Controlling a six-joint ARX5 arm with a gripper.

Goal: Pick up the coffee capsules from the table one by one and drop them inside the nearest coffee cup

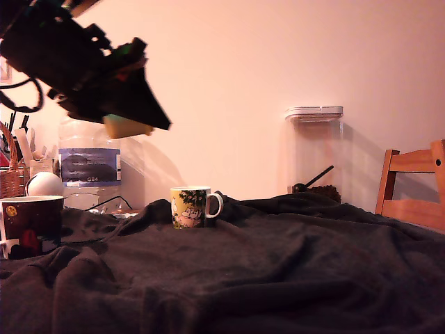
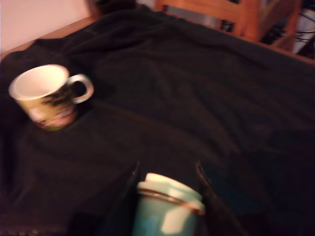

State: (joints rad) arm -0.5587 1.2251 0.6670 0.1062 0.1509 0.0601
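Note:
My gripper (image 1: 139,126) hangs high at the exterior view's left, well above the dark charcoal cloth of the table (image 1: 264,271), and it is shut on a coffee capsule (image 1: 126,126). The wrist view shows that capsule (image 2: 168,205) between my two dark fingers (image 2: 125,196), pale with a cream top and a thin brown rim. A white mug with a yellow-green picture (image 1: 192,207) stands upright on the cloth, below the gripper and to its right in the exterior view. In the wrist view the same mug (image 2: 47,93) shows an empty cream inside. No other capsule shows on the cloth.
A second, dark cup (image 1: 31,221) stands at the exterior view's left edge. Behind it are a water bottle (image 1: 89,167), a white ball (image 1: 45,184) and a wicker basket (image 1: 10,179). A clear lidded container (image 1: 314,154) and a wooden chair (image 1: 414,188) stand at the right.

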